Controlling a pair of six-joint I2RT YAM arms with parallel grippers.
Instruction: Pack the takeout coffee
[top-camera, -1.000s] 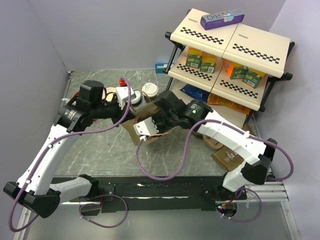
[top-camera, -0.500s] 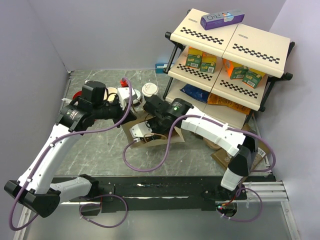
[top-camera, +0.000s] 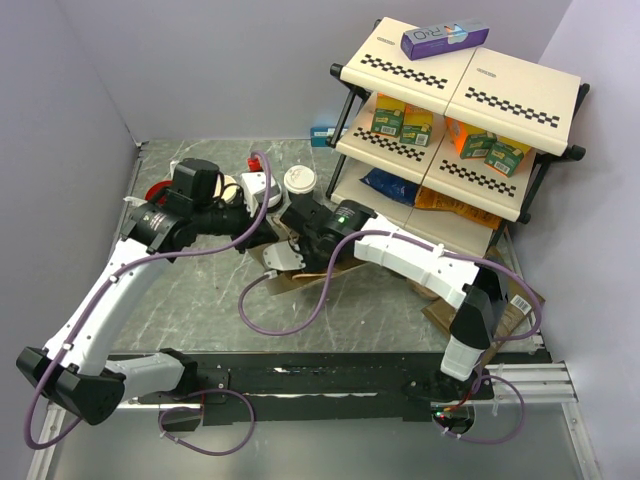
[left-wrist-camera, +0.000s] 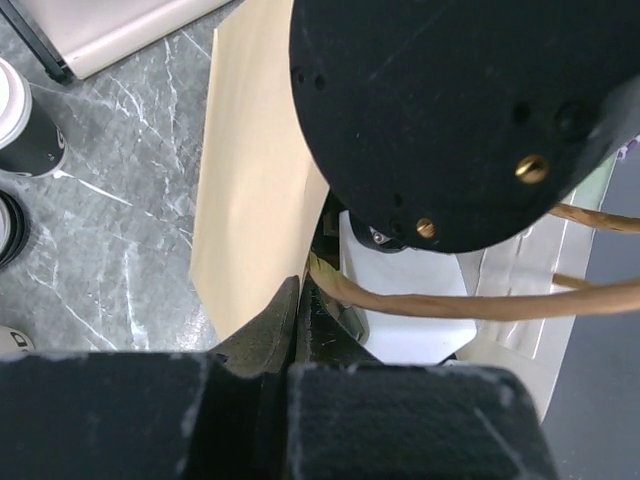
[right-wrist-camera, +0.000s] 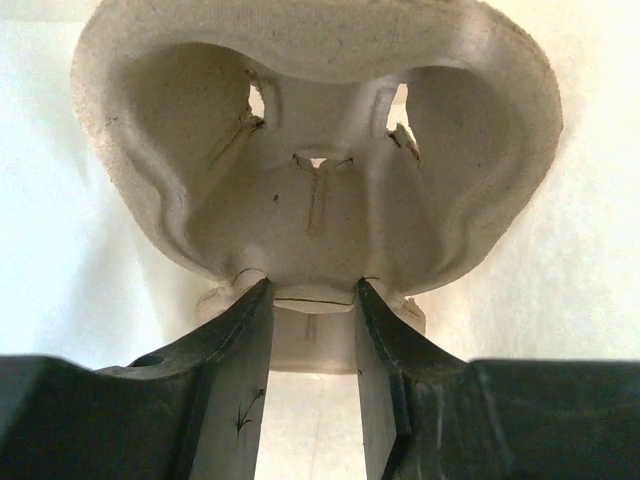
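1. The left claw is fully closed. Its fingertips pinch the edge of the paper bag and hold that side of the mouth up. It has nothing else in its grip.
2. The right claw is just to the right of the left one and reaches into the bag. Its jaws are part-way open and clamped on a flat tab at the rim of the moulded-pulp cup carrier, whose two cup wells lie just ahead of the fingertips.
3. The takeout coffee stands upright on the table. It is beyond both claws and between them from left to right, outside the bag, and neither claw touches it.
4. Handling, as a judgement:
   - The cup is probably light, though liquid inside would make it heavier and able to slosh.
   - Its paper wall is smooth and gives under pressure, so a hard squeeze could crush it.
   - The lid is only pressed on and may pop off.
   - The best hold is across the dark body below the lid, at about mid-height, with moderate force.
   - It should stay upright all the way into a carrier well.
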